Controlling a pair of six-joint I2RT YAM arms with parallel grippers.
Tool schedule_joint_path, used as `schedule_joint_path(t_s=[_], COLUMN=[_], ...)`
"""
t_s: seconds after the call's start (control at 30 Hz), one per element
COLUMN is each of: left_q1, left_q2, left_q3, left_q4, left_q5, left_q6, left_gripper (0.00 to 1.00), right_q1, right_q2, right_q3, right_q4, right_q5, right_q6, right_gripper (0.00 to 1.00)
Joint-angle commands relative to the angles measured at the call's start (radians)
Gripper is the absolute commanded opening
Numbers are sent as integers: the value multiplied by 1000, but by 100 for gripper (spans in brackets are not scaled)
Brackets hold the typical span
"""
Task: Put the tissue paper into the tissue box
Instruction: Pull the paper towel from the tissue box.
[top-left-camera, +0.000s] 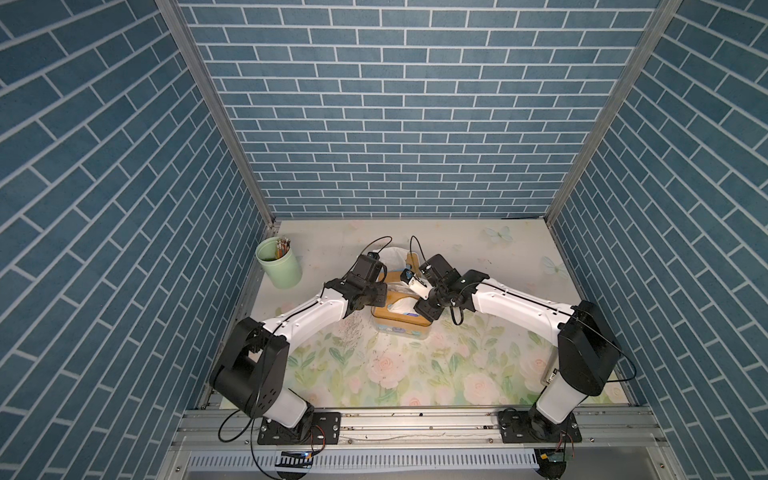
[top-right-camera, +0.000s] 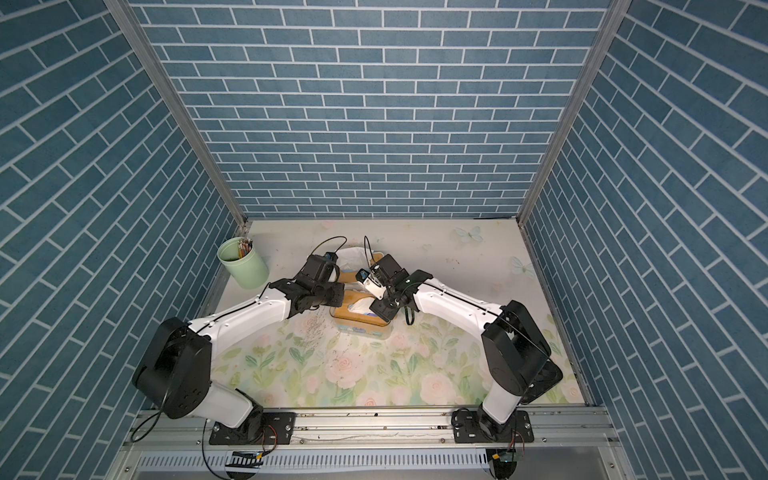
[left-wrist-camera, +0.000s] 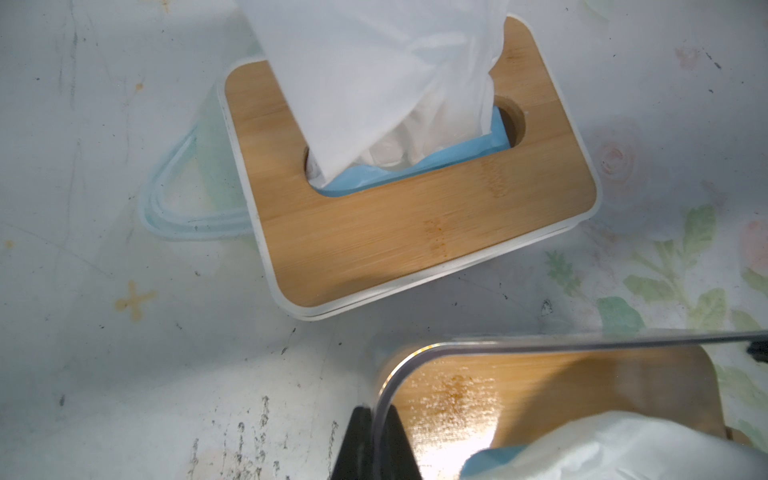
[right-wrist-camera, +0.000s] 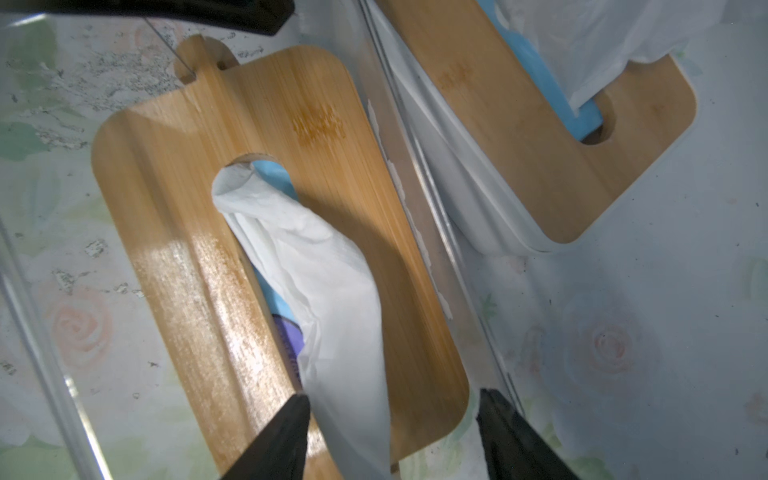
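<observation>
The tissue box (top-left-camera: 395, 321) stands mid-table in both top views (top-right-camera: 353, 321); it has clear walls (left-wrist-camera: 540, 338) and a bamboo lid (right-wrist-camera: 174, 208) with a slot. White tissue paper (right-wrist-camera: 328, 282) trails out of that slot over the lid, with blue packaging beneath it. My right gripper (right-wrist-camera: 395, 397) is open just above the lid, and the tissue runs between its fingers, touching one. My left gripper (left-wrist-camera: 376, 411) is shut on the box's clear wall at a corner. The tissue (left-wrist-camera: 623, 444) also shows inside the box in the left wrist view.
A second bamboo-topped box (left-wrist-camera: 415, 232) with a white base stands just behind, close to the first (right-wrist-camera: 519, 158), and a big white tissue (left-wrist-camera: 374, 83) rises from its slot. A green cup of pencils (top-left-camera: 280, 266) stands at the back left.
</observation>
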Motion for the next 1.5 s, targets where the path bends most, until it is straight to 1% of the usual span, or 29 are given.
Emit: schedule_joint_path(t_s=[0.0,0.2,0.37,0.5,0.53,0.63,0.73,0.87,0.97,1.27,1.37,1.4,1.47], left_q1=[-7,-6,-7,-6,-6,-7,-6,-6,-6,-7,-7,-6,-6], left_q2=[11,-1,-4,-4,-4,-7,-12,-17,-21,-26,-25,-24,-23], left_q3=[-3,-2,-6,-8,-8,-12,-21,-28,-29,-34,-34,-34,-31], left_q4=[-14,-17,-15,-14,-14,-11,-3,3,8,9,11,12,11], left_q5=[64,70,71,71,70,70,70,69,63,58,56,56,58], left_q6=[-22,-24,-24,-22,-20,-22,-26,-32,-37,-39,-39,-39,-40], left_gripper=[0,0,0,0,0,0,0,0,0,0,0,0,0], right_q1=[4,2,2,1,2,-3,-16,-38,-56,-113,-117,-116,-115], right_q2=[23,31,42,54,58,67,66,60,51,31,15,2,-40], right_q3=[5,-28,-46,-46,-46,-51,-63,-80,-90,-112,-112,-114,-124], right_q4=[63,181,252,278,282,295,315,340,358,420,414,410,394], right_q5=[-14,-36,-51,-74,-111,-140,-184,-240,-259,-241,-268,-283,-311], right_q6=[-27,-13,11,26,30,49,78,118,152,311,317,306,259], right_gripper=[64,50,35,29,28,25,20,9,0,0,0,3,12])
